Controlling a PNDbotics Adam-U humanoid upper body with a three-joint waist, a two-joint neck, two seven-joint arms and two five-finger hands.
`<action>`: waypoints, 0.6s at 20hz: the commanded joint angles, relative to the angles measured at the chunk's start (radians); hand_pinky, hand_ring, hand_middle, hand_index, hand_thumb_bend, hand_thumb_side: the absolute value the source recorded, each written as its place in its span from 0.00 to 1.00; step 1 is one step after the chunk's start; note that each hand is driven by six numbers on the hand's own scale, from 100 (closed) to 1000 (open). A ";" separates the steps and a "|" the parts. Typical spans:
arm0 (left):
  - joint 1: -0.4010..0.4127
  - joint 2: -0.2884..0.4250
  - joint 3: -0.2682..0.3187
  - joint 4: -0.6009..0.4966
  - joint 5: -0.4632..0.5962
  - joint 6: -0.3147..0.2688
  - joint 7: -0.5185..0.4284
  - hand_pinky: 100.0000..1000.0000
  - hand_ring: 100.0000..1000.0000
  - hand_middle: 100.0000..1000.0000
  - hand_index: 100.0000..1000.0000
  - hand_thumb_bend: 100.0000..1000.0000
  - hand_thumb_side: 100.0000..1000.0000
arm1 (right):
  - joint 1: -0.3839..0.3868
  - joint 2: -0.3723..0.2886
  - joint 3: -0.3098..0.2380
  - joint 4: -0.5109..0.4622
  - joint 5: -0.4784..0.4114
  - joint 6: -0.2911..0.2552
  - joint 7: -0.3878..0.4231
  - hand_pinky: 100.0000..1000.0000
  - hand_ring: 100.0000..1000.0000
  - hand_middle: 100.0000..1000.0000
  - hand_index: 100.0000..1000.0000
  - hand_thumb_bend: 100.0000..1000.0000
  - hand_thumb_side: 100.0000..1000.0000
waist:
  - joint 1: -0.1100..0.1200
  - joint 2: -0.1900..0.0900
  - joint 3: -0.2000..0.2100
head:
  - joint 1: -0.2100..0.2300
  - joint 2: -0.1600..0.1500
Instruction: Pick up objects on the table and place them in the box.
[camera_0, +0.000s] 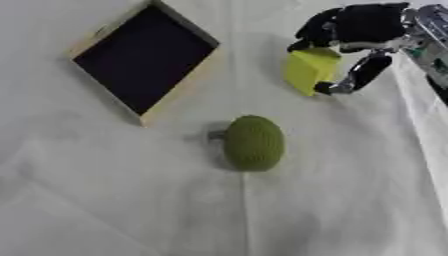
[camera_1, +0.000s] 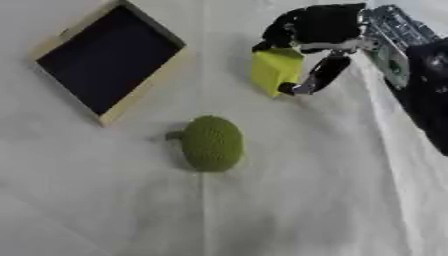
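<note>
My right hand (camera_0: 363, 25) comes in from the upper right and is shut on a yellow block (camera_0: 310, 70), fingers over its top and the thumb against its right side; the block seems to hang just above the cloth. A green knitted oval object (camera_0: 255, 143) with a short stub on its left lies on the white cloth in the middle. The wooden box (camera_0: 198, 75) with a dark inside sits at the upper left, turned diagonally, with nothing visible in it. My left hand shows in neither view.
The white cloth (camera_0: 105, 200) covers the whole table, with creases toward the lower left. At the right edge my right arm's silver and black parts (camera_1: 411, 55) stand over the cloth.
</note>
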 joint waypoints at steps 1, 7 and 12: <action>-0.008 0.023 0.009 -0.017 -0.005 0.003 -0.006 0.82 0.60 0.63 0.78 0.00 0.64 | -0.008 -0.033 -0.013 -0.039 -0.031 0.000 -0.038 0.83 0.76 0.23 0.48 0.12 0.59 | 0.003 -0.022 -0.002 | -0.001 -0.009; -0.009 0.021 0.007 -0.020 -0.005 0.006 -0.008 0.82 0.60 0.63 0.78 0.00 0.64 | -0.003 -0.043 -0.026 -0.056 -0.063 0.000 -0.088 0.81 0.70 0.15 0.39 0.10 0.58 | 0.003 -0.024 -0.004 | 0.000 -0.007; -0.008 0.019 0.006 -0.020 -0.007 0.009 -0.014 0.82 0.60 0.63 0.78 0.00 0.64 | 0.006 -0.052 -0.036 -0.073 -0.094 0.000 -0.110 0.80 0.66 0.10 0.32 0.07 0.54 | 0.003 -0.027 -0.008 | 0.000 -0.005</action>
